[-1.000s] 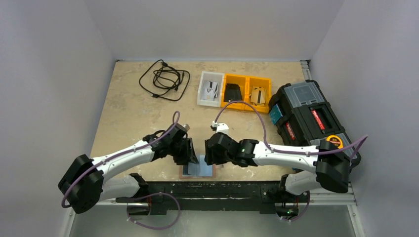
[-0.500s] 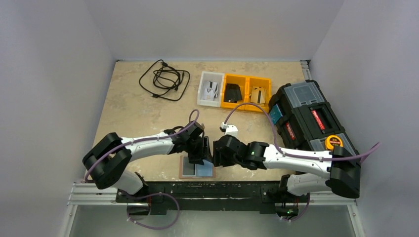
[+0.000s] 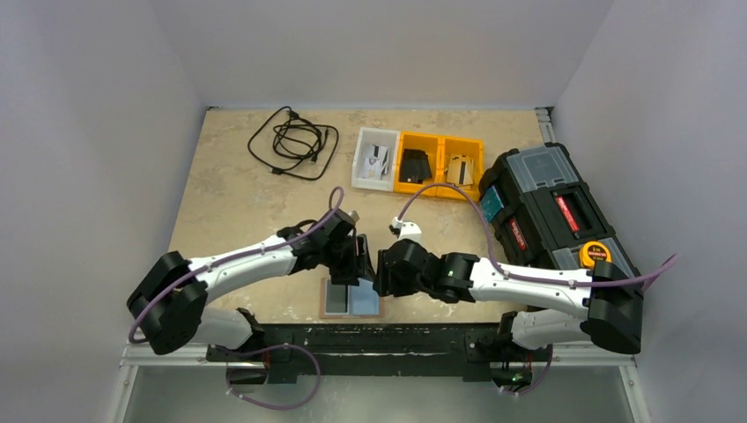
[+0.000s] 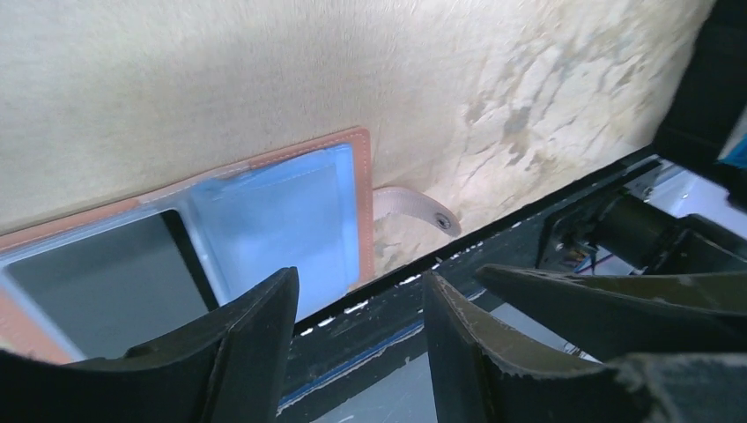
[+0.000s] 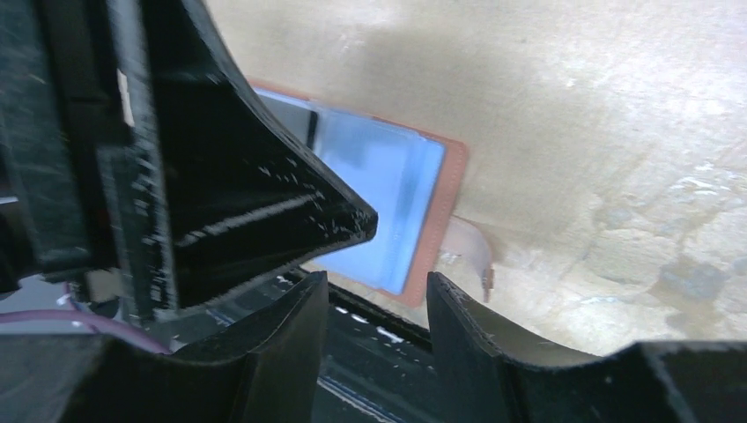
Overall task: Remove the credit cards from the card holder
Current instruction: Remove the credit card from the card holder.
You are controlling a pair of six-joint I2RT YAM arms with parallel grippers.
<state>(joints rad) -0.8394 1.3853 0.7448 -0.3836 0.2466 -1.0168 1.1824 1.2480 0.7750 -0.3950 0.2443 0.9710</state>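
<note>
**At the table's near edge: card holder lies open, its plastic sleeve pages showing**

On the table (image 3: 229, 211), the card holder (image 4: 362, 211) lies flat and opened out, its reddish-brown border showing around its contents. Inside that border we see the grey-silver card (image 4: 97, 282) on the left half and a light blue plastic sleeve page on the right half. We cannot tell how far the card is tucked in. A pale strap tab (image 4: 414, 207) with a snap sticks out from the holder's right edge and rests on the table.

The left gripper (image 4: 359, 282) hangs just above the holder's far edge. Its fingers are spread, with nothing between them. The right gripper (image 5: 377, 282) hangs close beside it, over the holder's far right corner. Its fingers also stand apart and hold nothing. The two grippers nearly meet above the holder, and neither touches a card.

Just on the near side of the holder runs the black rail (image 3: 352, 339) that carries the arm bases. Well beyond the holder we see a white tray (image 3: 376, 159) and yellow trays (image 3: 440, 165) in a row. A coiled black cable (image 3: 295, 141) lies beyond it to the left. Far to the holder's right sits a black toolbox (image 3: 551, 207).
</note>
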